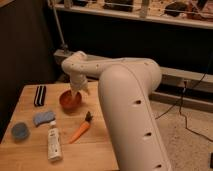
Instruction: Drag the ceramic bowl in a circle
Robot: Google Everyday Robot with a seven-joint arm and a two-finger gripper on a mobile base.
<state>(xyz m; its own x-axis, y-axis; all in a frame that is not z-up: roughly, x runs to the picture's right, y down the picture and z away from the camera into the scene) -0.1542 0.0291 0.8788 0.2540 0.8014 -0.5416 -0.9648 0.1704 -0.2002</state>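
Note:
The ceramic bowl [70, 100], small, round and glossy orange-red, sits on the wooden table [30, 157] toward its back, left of centre. My gripper [76, 92] comes down from the white arm [125, 85] and stands at the bowl's far right rim, one tip inside the rim and the other outside it. The jaws stand open, and I cannot tell whether they touch the bowl. The big arm housing hides the right part of the table.
An orange carrot [80, 131] lies in front of the bowl. A white tube [53, 145], a blue cloth [44, 117] and a flat blue-grey disc [20, 131] lie to the front left. A black-and-white striped item [39, 95] lies left of the bowl.

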